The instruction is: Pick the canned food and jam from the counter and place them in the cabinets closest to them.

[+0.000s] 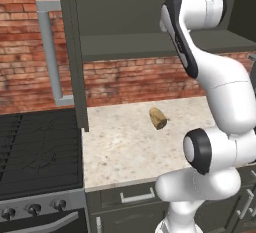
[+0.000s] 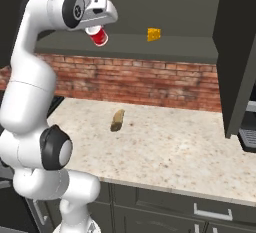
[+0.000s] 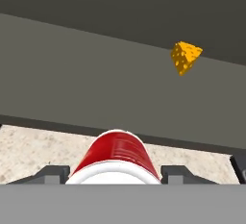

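Observation:
The canned food (image 2: 99,37), a red can with a white band, is held up in the air by my gripper (image 2: 98,31), which is shut on it. It hangs in front of the open cabinet (image 2: 165,47), near the middle of its lower shelf and high above the counter (image 2: 165,147). In the hand view the can (image 3: 116,156) lies between my two dark fingers (image 3: 52,174), pointing at the cabinet shelf (image 3: 86,83). The jam is out of view.
A yellow wedge (image 2: 154,34) sits on the shelf to the right of the can. On the counter lies a brown potato-like lump (image 2: 118,119). The cabinet's left door (image 1: 70,52) with its long handle (image 1: 50,52) stands open over the black stove (image 1: 35,147). The right door (image 2: 239,57) also stands open.

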